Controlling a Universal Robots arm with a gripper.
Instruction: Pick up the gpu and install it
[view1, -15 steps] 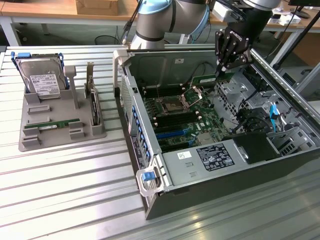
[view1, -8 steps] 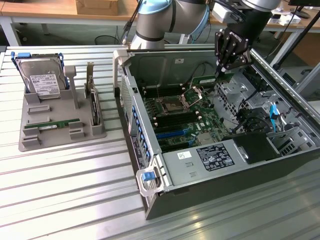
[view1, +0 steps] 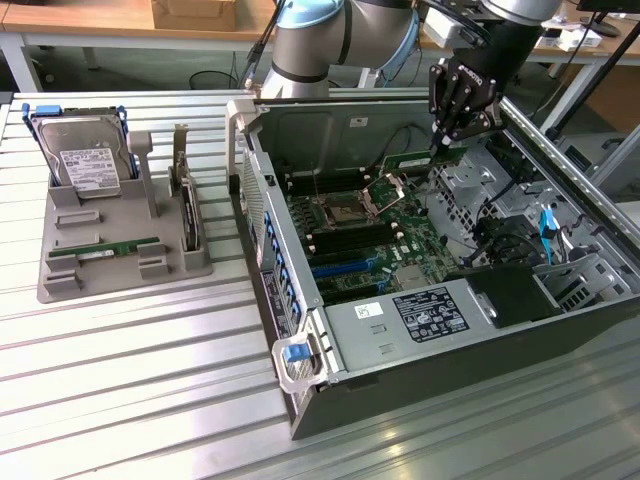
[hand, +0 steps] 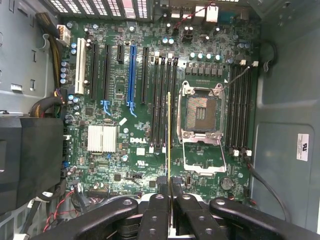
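Note:
The gpu (view1: 408, 160), a thin green circuit-board stick, hangs inside the open computer case (view1: 300, 300), above the motherboard (view1: 370, 235). My gripper (view1: 440, 143) is shut on it partway along its length. In the wrist view the gpu (hand: 169, 135) shows edge-on as a narrow yellow-green line running out from between my black fingers (hand: 155, 215). It lies along the black memory slots (hand: 159, 100), right beside the open processor socket (hand: 202, 112). Whether it touches a slot I cannot tell.
A grey holder tray (view1: 100, 280) at the exterior view's left carries a silver hard drive (view1: 85, 160), a dark card standing on edge (view1: 187, 215) and another green stick (view1: 105, 248). Cables (hand: 50, 105) and a black shroud (hand: 30, 160) flank the board.

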